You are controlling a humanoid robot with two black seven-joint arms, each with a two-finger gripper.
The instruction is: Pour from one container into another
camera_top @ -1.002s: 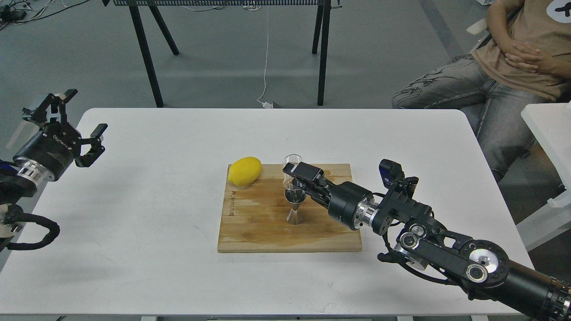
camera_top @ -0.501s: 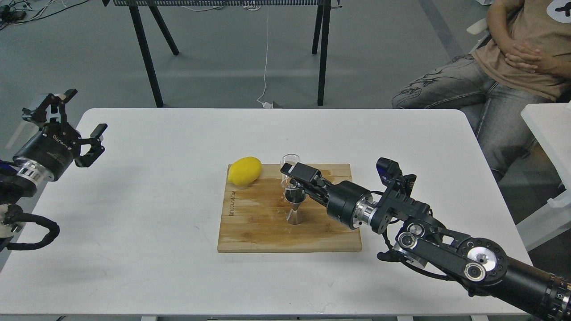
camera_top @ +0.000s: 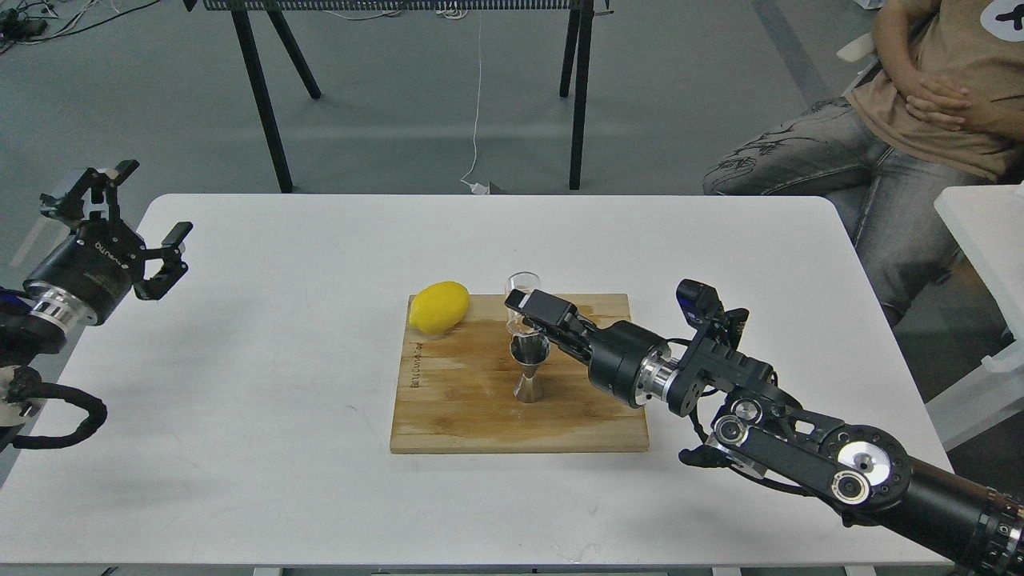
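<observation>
The clear glass cup [camera_top: 523, 282] is held tipped, mouth down, just behind and above the steel jigger [camera_top: 530, 370], which stands on the wooden cutting board [camera_top: 472, 416]. My right gripper [camera_top: 520, 314] reaches in from the right and is shut on the cup's lower part; its top finger [camera_top: 542, 307] hides most of the glass. Only the cup's base shows above that finger. Whether anything is inside the cup cannot be made out. My left gripper [camera_top: 152, 202] hovers open off the table's left edge, with nothing between its fingers.
A yellow lemon [camera_top: 438, 306] lies on the board's back-left corner, close to the cup. The white table [camera_top: 264, 480] carries the board. A seated person [camera_top: 920, 120] is at the far right, and black stand legs [camera_top: 260, 96] rise behind the table.
My right gripper has hardly moved and still holds the cup just above the jigger. The left arm has not moved.
</observation>
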